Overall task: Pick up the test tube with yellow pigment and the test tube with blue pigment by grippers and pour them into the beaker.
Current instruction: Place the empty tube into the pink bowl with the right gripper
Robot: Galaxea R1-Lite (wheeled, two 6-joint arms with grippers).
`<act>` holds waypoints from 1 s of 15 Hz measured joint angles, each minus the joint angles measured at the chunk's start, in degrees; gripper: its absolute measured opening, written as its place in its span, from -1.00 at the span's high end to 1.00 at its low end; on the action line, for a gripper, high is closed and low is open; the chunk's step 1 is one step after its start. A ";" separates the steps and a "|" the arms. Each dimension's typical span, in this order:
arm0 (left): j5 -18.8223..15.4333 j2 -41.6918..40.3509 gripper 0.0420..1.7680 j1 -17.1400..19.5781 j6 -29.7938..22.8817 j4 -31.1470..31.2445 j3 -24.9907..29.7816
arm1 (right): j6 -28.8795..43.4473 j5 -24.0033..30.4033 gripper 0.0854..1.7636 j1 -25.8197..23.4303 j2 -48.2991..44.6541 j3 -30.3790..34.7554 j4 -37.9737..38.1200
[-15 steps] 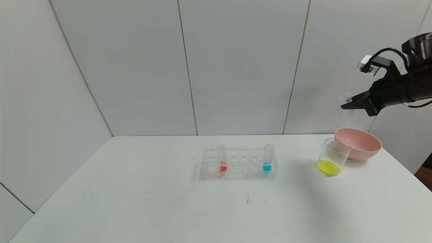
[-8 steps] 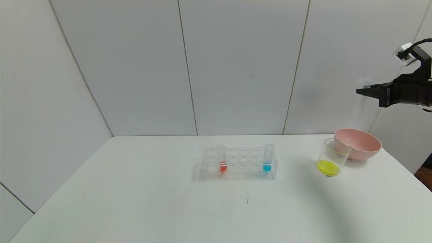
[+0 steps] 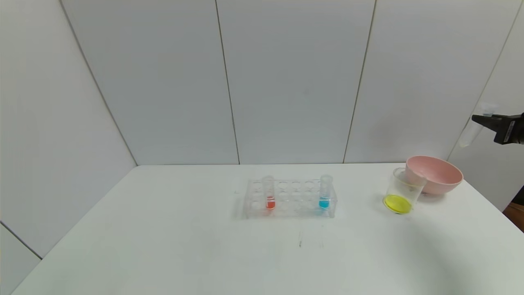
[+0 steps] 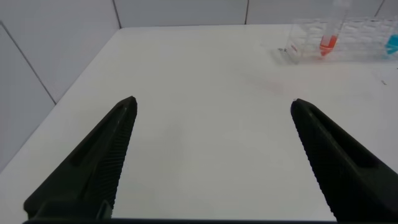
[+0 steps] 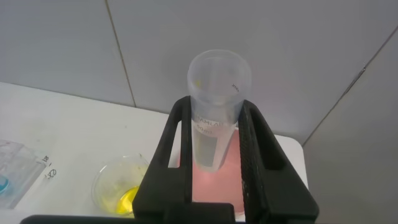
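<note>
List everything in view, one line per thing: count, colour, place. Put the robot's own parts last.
table: one, white, fills the foreground.
tube rack: one, clear, middle of the table.
test tube with orange-red liquid: one, clear, upright near the rack's left end.
test tube with blue pigment: one, clear, upright at the rack's right end.
beaker: one, clear with yellow liquid at the bottom, right of the rack, upright beside the bowl.
bowl: one, pink, far right of the table.
empty test tube: one, clear, held in the air above the bowl's right side.
left pincer: one, black, open, over the table's left part.
right pincer: one, black, shut on the empty test tube, at the right edge of the head view.
</note>
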 joint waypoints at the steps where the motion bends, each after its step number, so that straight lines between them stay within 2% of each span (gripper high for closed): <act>1: 0.00 0.02 -1.00 0.00 0.02 0.00 0.00 | 0.00 -0.02 0.50 -0.09 0.72 -0.04 -1.23; 5: 0.00 0.02 -1.00 0.00 0.00 0.00 0.00 | -0.02 -0.79 0.50 0.50 7.02 -0.96 -8.27; 10: 0.00 0.02 -1.00 0.00 0.00 -0.02 0.00 | 0.00 -6.11 0.50 2.04 18.96 -9.18 -9.61; 15: 0.00 0.02 -1.00 0.00 0.00 0.00 0.00 | -0.05 -6.66 0.50 3.01 26.77 -15.21 -9.69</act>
